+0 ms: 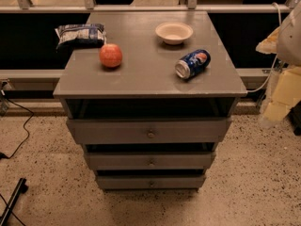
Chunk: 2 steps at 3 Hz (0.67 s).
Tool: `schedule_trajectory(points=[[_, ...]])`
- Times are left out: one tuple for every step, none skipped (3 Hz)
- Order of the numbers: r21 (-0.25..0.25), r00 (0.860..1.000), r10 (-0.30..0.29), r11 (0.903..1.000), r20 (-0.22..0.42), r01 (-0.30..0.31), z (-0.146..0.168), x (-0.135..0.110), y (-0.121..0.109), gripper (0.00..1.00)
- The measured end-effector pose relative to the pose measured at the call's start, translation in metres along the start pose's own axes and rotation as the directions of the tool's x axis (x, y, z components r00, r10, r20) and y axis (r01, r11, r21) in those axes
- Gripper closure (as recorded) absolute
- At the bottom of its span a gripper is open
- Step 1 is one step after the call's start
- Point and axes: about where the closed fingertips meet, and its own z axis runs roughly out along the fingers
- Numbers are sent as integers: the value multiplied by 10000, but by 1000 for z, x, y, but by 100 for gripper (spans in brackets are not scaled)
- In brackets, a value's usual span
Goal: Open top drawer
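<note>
On the tabletop (pixel 141 81) a chip bag (pixel 80 34) and an apple (pixel 111 55) lie to the left; neither should be jolted. Just under the tabletop's near edge the top drawer (pixel 108 132) looks not yet pulled out. Its small knob (pixel 151 134) is the only hold: meet it level, then draw straight toward the near side. The can (pixel 192 63) on its side could roll. The gripper (pixel 281 95) hangs at the right edge, well apart from the drawer; it is wide open.

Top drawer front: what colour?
The top drawer is grey, with a round metal knob; camera view. The claw is at the right edge, apart from it.
</note>
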Motion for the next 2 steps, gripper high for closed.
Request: schedule_trajectory(points=[[1,10000,0,10000,1,0,0,0,0,0],[160,9989,-131,9998,440,124,18,-4,3,0]])
